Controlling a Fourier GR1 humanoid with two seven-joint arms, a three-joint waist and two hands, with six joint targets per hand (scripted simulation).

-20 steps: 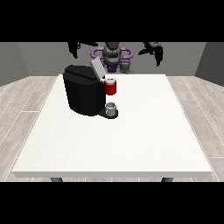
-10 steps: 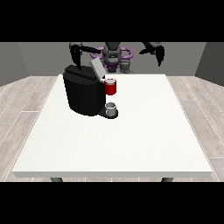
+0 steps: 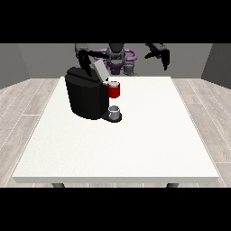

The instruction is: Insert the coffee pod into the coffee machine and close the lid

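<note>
On the large white counter (image 3: 135,149), the black coffee machine (image 3: 86,97) has its grey lid (image 3: 100,70) raised. The lid should be pressed down squarely. Finger posture of both hands cannot be told.

One coffee machine (image 3: 86,97), one table (image 3: 135,144), two hands (image 3: 84,63) (image 3: 161,55)
</note>
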